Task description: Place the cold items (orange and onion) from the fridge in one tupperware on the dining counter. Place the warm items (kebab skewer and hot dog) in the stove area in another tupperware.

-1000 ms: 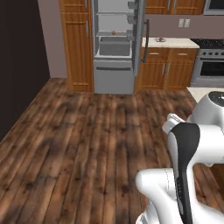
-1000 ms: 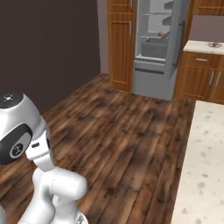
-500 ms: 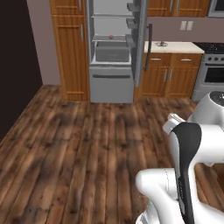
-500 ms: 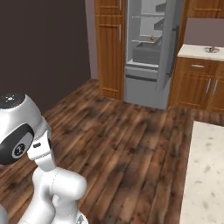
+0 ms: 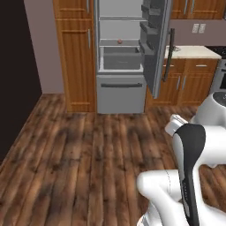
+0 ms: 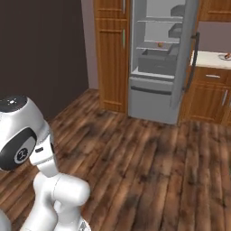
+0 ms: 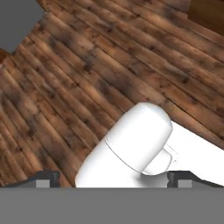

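A dark wooden plank floor (image 5: 79, 150) stretches ahead of me, bare boards running toward the far wall. At its far end stands an open grey fridge (image 5: 120, 95) between a tall wooden cabinet on its left and low ones on its right. Inside the fridge, a pale shelf (image 5: 119, 44) carries a small round reddish-orange item (image 5: 119, 42), too small for me to identify; from my right-side camera it sits on that shelf (image 6: 155, 47) as an orange speck (image 6: 160, 44). Below the shelf is a grey drawer bin (image 5: 121, 59). To the right of the fridge, a light tabletop (image 5: 192, 51) tops lower wooden cabinets, and something small lies on that tabletop (image 6: 212, 58) towards its left end.
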